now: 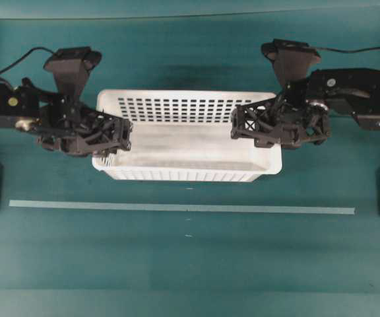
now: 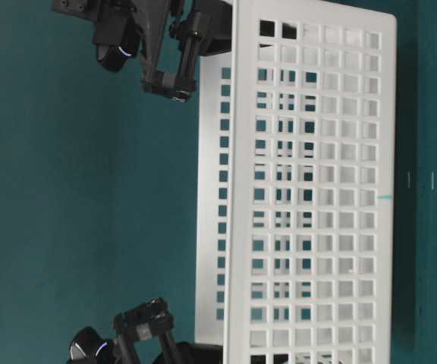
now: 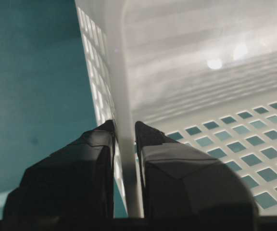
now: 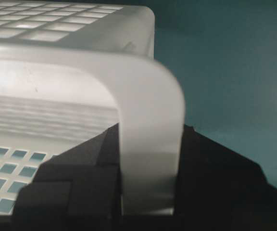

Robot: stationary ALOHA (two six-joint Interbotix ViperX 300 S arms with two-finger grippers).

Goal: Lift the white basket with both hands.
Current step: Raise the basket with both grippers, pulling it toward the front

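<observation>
Green table [image 1: 190, 264]: white basket [image 1: 187, 142] near far-edge middle, seemingly raised off surface. Left gripper [image 3: 124, 139] jaws pinch basket's left end wall; right gripper [image 4: 150, 163] jaws pinch right end rim. Judgement: both grasps done, lift apparently underway; remaining: raise level, hold.

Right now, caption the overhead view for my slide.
Left pincer and right pincer clamp opposite short walls of the white basket above the teal table.

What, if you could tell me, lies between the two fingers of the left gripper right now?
The end wall of the white basket, rim included, stands pinched between the left gripper fingers; the left wrist view shows it.
</observation>
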